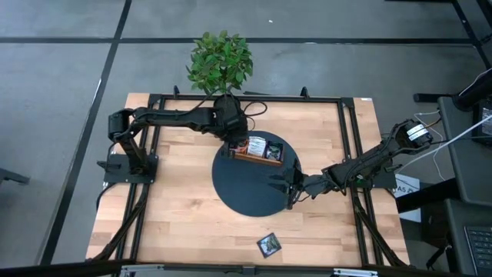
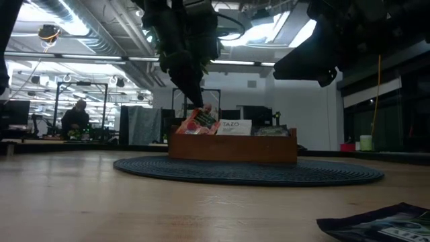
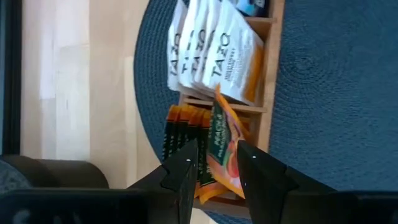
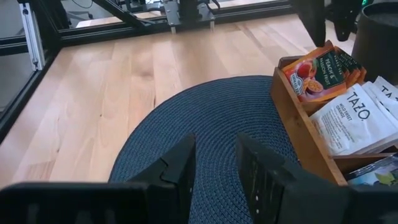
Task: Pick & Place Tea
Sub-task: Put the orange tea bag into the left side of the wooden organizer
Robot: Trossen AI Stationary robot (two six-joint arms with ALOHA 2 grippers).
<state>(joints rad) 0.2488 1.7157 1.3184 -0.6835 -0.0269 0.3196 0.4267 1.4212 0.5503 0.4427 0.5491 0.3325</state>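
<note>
Tray (image 1: 257, 159) nearly filled; left gripper (image 3: 214, 163) empty, part-open, above an orange sachet (image 3: 222, 149) in its end compartment; right gripper (image 4: 214, 155) empty, part-open, beside the tray; one dark sachet (image 1: 269, 244) left, well apart.

Grey floor tiles (image 1: 61, 115) are surrounding the desk (image 1: 192, 223), a potted plant (image 1: 221, 61) is standing at its far edge, and ceiling lights (image 2: 80, 57) are glowing over distant workstations.
</note>
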